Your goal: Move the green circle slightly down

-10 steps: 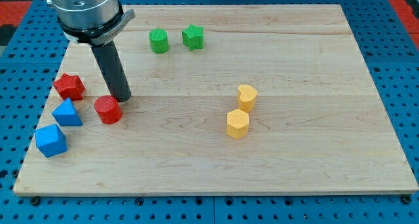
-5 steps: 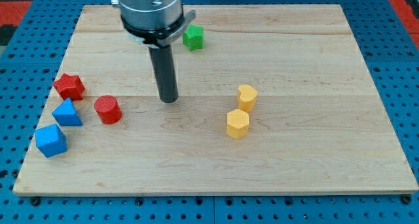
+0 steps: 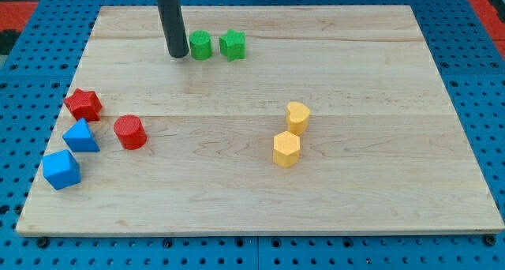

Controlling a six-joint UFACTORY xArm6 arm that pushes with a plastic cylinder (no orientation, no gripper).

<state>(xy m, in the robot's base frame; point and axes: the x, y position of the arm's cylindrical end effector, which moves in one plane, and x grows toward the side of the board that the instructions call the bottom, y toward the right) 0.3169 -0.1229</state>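
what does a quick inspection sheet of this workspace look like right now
surface: pale wooden board on a blue perforated base.
job's things: green circle block near the view's top; my tip right beside it on the view's left.
clutter: green star block, red star block, red circle block, two blue blocks, yellow heart block, yellow hexagon block.
grippers: nothing seen.
cables: nothing seen.
surroundings: red patches at the top corners.
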